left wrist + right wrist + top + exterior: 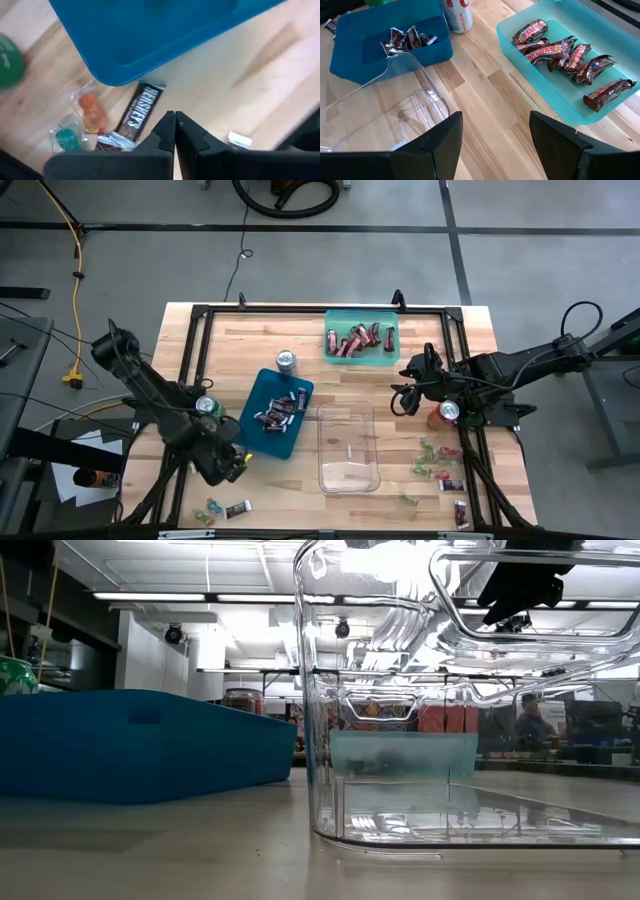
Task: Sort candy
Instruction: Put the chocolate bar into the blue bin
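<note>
Candy lies loose on the table. A dark Hershey's mini bar (140,112), an orange piece (90,110) and a green piece (67,137) lie flat beside the blue bin's (150,35) near corner. My left gripper (175,131) hangs above them, shut, with nothing seen between its fingers; in the high view it (237,463) is at that bin's near left corner. The blue bin (277,412) holds dark mini bars and the teal bin (361,338) dark red bars. My right gripper (405,395) waits open over the table, right of centre, nothing between its fingers (495,135).
A clear bin (349,448) stands in the middle. A silver can (286,361), a green can (208,406) and a red can (449,413) stand on the table. More candy lies at the near left (225,508) and near right (445,470).
</note>
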